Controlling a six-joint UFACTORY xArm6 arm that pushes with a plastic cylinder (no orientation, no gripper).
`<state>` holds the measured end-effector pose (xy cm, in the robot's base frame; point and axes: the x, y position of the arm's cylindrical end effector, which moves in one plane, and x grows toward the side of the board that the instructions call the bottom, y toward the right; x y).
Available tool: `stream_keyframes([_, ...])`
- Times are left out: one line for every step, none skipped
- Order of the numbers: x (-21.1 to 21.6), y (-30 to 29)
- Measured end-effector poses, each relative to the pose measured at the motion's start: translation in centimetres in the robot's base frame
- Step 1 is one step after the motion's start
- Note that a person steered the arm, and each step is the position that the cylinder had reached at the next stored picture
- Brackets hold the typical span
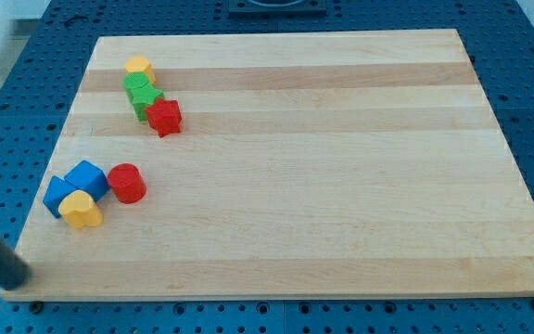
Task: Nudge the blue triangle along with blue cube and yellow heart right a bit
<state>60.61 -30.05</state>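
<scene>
With my tip (14, 278) at lower left, gripperless, approach the blue triangle (58, 195), blue cube (87, 176) and yellow heart (82, 211) from their left and push rightward gently.

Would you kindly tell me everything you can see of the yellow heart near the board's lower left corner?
The yellow heart is a small, matte, solid-coloured block lying flat on the wooden board, near the view's lower left. It sits lowest in its cluster, pressed against the blue triangle and blue cube above it. The red cylinder stands just apart, up to its right. My tip, blurred, is off to its lower left.
</scene>
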Motion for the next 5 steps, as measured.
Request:
stream_keyframes([-0.3, -0.4])
stream_keyframes([-1.9, -0.4])
stream_keyframes([-5.8, -0.4])
stream_keyframes([-8.7, 1.1])
stream_keyframes([-10.1, 6.0])
